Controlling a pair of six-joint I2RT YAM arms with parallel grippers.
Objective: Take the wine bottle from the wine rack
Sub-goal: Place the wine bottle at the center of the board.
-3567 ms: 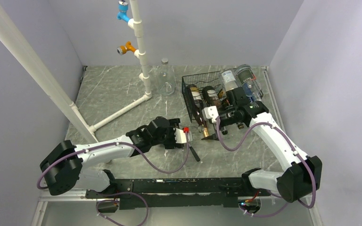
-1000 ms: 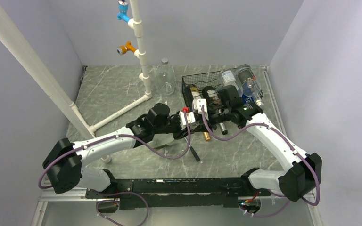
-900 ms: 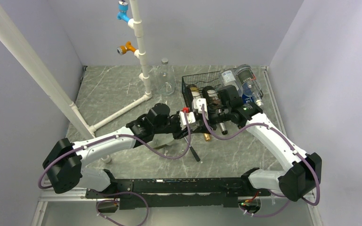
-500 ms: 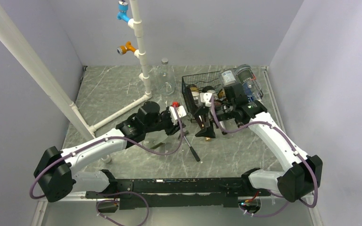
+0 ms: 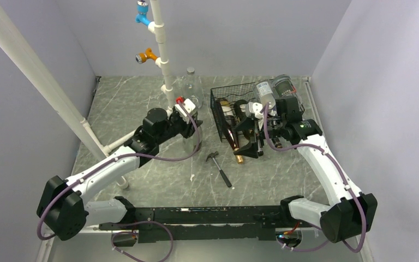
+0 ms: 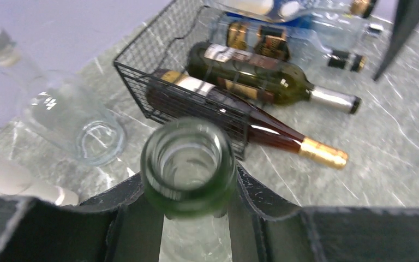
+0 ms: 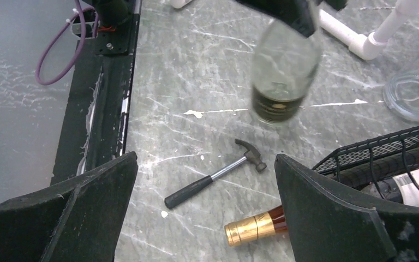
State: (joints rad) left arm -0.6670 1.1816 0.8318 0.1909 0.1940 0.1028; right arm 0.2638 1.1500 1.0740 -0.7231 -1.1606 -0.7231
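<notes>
My left gripper (image 5: 190,121) is shut on the neck of a clear, green-rimmed wine bottle (image 5: 195,141), which hangs upright above the table, left of the black wire wine rack (image 5: 232,91). In the left wrist view the bottle's open mouth (image 6: 188,164) sits between the fingers (image 6: 262,196), with the rack (image 6: 158,60) beyond. My right gripper (image 5: 256,142) stands wide open at the rack's front end, holding nothing. The right wrist view has the held bottle (image 7: 283,65) at the top.
Other bottles lie in the rack: a brown one with a gold cap (image 5: 239,158) sticking out, and a green one (image 6: 262,73). A small hammer (image 5: 220,166) lies on the table. A clear flask (image 5: 192,90) and a white pipe stand (image 5: 163,65) are behind.
The left gripper has carried the bottle left and back, away from the rack. The right gripper has opened, let go, and drawn back to the right.
</notes>
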